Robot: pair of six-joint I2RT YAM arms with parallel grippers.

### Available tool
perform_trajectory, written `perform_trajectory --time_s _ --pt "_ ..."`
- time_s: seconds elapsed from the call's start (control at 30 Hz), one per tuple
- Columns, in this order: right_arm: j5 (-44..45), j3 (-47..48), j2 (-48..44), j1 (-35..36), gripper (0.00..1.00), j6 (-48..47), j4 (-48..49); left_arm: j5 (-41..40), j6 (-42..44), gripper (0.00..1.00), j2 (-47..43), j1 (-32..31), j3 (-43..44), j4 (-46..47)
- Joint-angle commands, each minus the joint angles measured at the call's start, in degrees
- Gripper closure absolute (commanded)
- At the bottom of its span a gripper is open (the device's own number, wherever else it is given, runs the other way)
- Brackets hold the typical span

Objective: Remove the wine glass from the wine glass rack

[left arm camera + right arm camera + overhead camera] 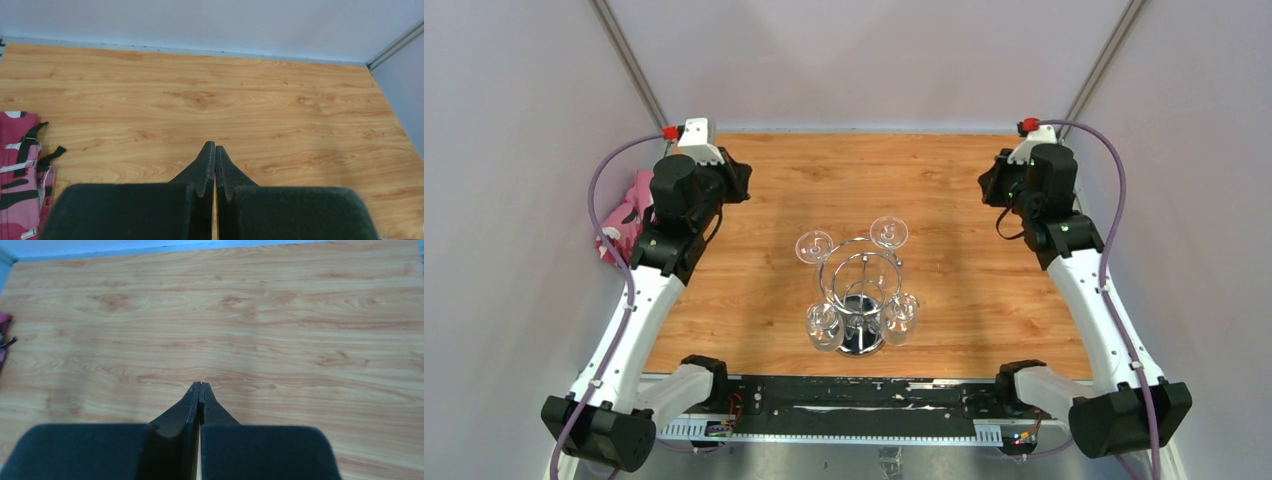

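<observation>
Shiny chrome wire wine glass rack (861, 285) stands by the wooden bench's (754, 300) near edge, with clear wine glasses (824, 326) hanging on it. Both left end effector (215, 146) and right end effector (200, 385) are pinched closed and empty, near the far corners.

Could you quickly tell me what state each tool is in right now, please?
Left tool: closed, holding nothing.
Right tool: closed, holding nothing.

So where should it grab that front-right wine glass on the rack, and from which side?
Probably by the bowl, from its outer, right side. The wine glass seems to hang foot-up on the wine glass rack, with its bowl free on the outside and the pole and other glasses inward. The right gripper, now shut, must open first.
</observation>
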Motion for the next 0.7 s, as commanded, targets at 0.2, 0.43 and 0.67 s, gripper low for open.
perform_trajectory --time_s 0.2,0.43,0.67 --pt "10.9 10.5 -2.2 28.5 0.48 -5.2 -9.7 -4.0 -0.2 0.69 -4.3 -0.1 -2.5 1.7" --pt "19.9 12.4 -1.6 47.7 0.44 -6.4 -14.0 -4.1 -0.6 0.51 -6.0 -0.1 -2.9 0.8" --pt "24.6 13.3 0.3 59.6 0.41 -5.6 -16.5 -3.7 -1.4 0.48 -7.5 -0.1 -3.1 0.3"
